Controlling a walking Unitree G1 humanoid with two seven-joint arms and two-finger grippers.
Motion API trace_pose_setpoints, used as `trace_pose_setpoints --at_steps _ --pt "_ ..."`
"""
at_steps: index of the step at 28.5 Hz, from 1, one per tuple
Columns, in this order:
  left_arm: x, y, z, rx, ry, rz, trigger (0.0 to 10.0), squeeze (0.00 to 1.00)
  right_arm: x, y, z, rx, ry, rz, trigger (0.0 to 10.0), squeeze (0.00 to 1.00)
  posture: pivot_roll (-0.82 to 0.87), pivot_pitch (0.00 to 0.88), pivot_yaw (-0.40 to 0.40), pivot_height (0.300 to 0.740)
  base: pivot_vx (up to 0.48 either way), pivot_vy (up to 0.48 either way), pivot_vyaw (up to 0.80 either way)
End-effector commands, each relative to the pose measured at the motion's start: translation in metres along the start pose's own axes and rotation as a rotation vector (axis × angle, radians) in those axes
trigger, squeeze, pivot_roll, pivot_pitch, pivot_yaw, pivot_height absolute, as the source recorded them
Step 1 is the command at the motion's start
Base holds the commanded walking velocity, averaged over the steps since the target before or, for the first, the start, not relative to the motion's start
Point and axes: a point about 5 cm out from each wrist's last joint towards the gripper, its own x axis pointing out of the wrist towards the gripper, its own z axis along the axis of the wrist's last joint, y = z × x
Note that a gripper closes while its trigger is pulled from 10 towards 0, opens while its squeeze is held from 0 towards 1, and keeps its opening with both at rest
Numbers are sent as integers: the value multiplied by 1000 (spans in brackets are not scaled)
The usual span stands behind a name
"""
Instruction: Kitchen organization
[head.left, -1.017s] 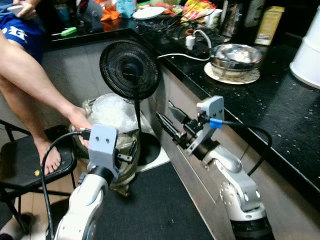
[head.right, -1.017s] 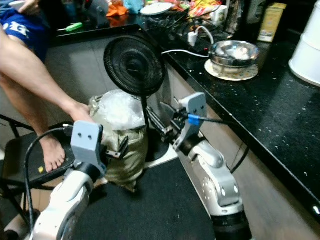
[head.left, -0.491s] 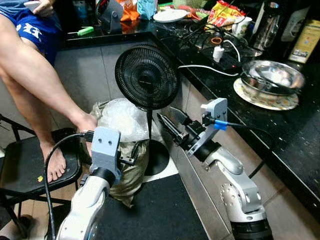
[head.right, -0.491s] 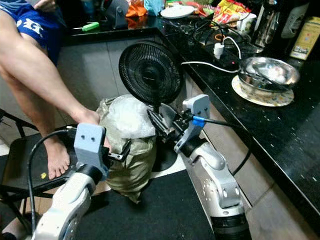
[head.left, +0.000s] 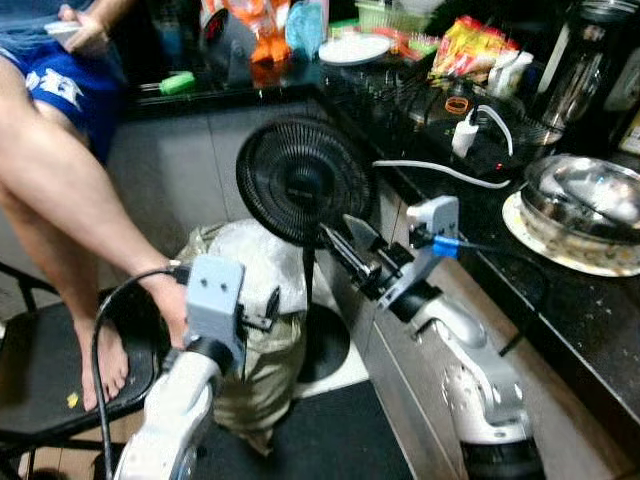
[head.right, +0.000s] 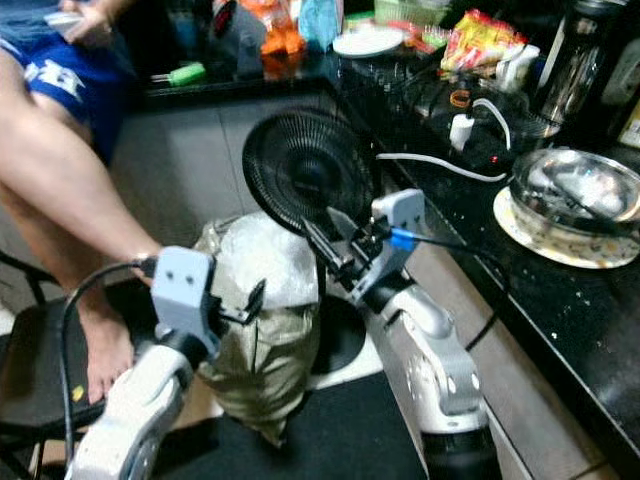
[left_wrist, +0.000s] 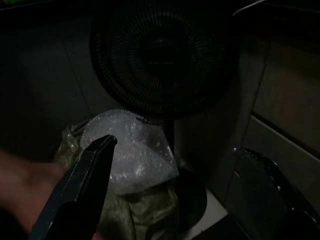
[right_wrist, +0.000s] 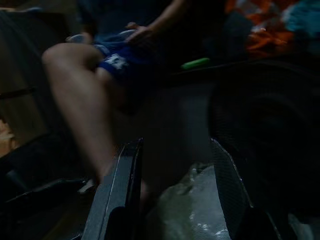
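Black stone counter (head.left: 560, 330) runs from 12 o'clock round to 5 o'clock in the head views. Against a second ago the whole picture has slid: the steel bowl (head.left: 585, 195) on its plate now sits at the 3 o'clock edge, so the camera has turned, not the things. A person's leg (head.left: 80, 190) crosses from 10 o'clock down to a foot (head.left: 100, 360) on a dark chair (head.left: 40, 390) at 8 o'clock, as before. The fan (head.left: 303, 182) stands at centre, and just below it, toward 7 o'clock, is the sack (head.right: 262, 350) with clear plastic (head.right: 262, 262) bulging from its top. Both arms stay raised in front. The right gripper (head.left: 340, 238) points toward 10 o'clock at the fan's lower rim, fingers spread apart with nothing between them. The left gripper (head.right: 252, 300) sits at the sack's near side, fingers also apart and empty in its wrist view. A white cable (head.left: 440, 172) trails from a charger (head.left: 462, 135) at 1 o'clock. Farther clutter at 12 o'clock is blurred; a white plate (head.left: 352, 48) and a green thing (head.left: 176, 82) can be made out. Both wrist views are dark, and the bowl is cut off at the frame edge.
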Motion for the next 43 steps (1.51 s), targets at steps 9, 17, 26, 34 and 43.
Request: trace_pose_setpoints --at_steps 9,17,26,34,43 --pt "0 -3 -1 -7 7 -11 10000 0 0 -9 2 79 -5 -39 10000 0 71 0 22 740 0 0 -800" --pt "0 -3 0 -3 5 -10 10000 0 13 0 54 296 -213 139 10000 0 81 0 21 740 0 0 -800" --pt "-1 -2 0 -5 5 -7 10000 0 20 -10 92 324 -340 106 10000 0 82 0 20 740 0 0 -800" --pt "0 -2 1 -2 2 -1 10000 0 40 -23 64 -196 -25 -178 10000 0 85 0 18 740 0 0 -400" --pt "0 -2 1 3 2 3 10000 0 51 -5 53 -202 -28 -112 10000 1000 94 0 12 740 0 0 0"
